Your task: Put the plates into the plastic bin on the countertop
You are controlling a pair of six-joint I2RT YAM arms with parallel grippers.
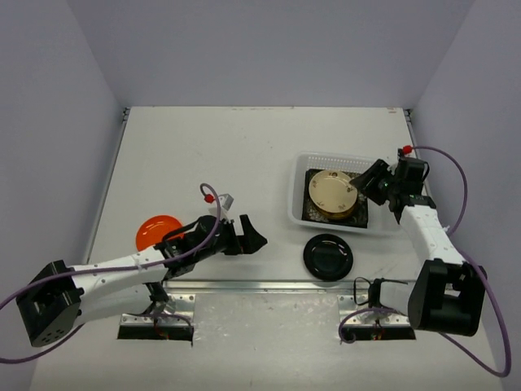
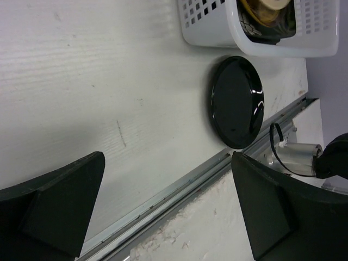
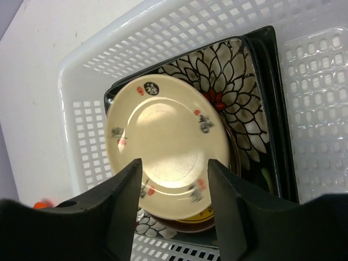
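White lattice plastic forms the bin (image 1: 298,194) on the right of the desk (image 1: 203,147), where a patterned yellow plate (image 3: 163,147) is stacked on a black floral square plate (image 3: 234,81) beneath the right pincer (image 3: 175,166), spread apart with nothing gripped. A glossy black plate (image 1: 328,257) is laid just before the bin and an orange plate (image 1: 155,230) at the left, with the left pincer (image 1: 244,236) held wide open, empty, between them.

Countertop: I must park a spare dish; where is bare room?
The far strip of the countertop behind the plastic bin is bare, as is the middle between the left end effector and the bin. Crowded: inside the bin under the right end effector, the glossy black plate at the front edge, and the orange plate at near left.
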